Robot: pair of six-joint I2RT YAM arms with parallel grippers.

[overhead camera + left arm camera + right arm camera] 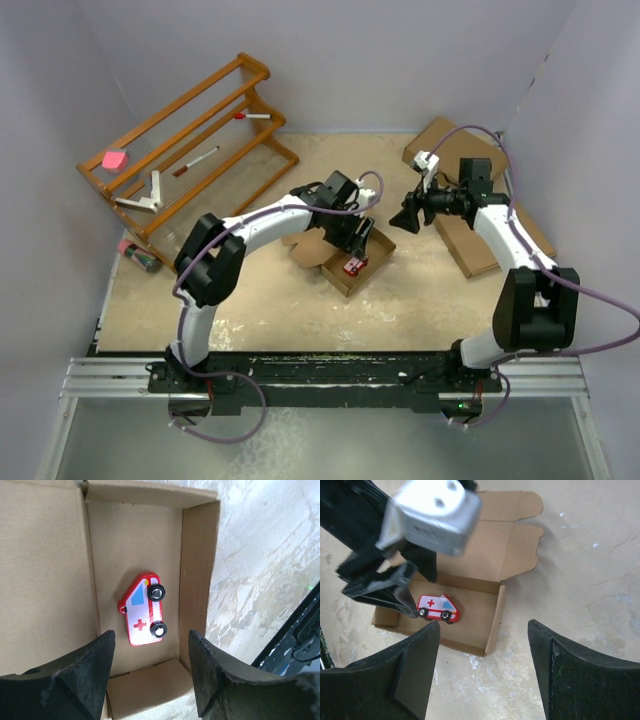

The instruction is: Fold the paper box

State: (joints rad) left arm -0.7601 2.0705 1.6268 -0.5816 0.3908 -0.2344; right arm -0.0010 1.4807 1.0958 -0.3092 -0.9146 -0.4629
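The paper box (342,272) sits mid-table, folded into a shallow open tray with its lid flap (305,246) lying open to the left. A red and white toy ambulance (354,266) lies inside it. My left gripper (360,241) hovers open just above the tray. In the left wrist view the gripper (150,675) is empty, with the ambulance (142,609) and the tray wall (198,570) below. My right gripper (408,216) is open and empty, right of the box. In the right wrist view it (482,675) looks down on the box (485,555), the ambulance (437,608) and the left gripper's fingers (382,587).
A wooden rack (185,150) stands at the back left, holding a pink block (115,159) and markers. Two flat brown boxes (455,148) (478,243) lie at the right, under the right arm. A small dark object (140,256) lies by the left wall.
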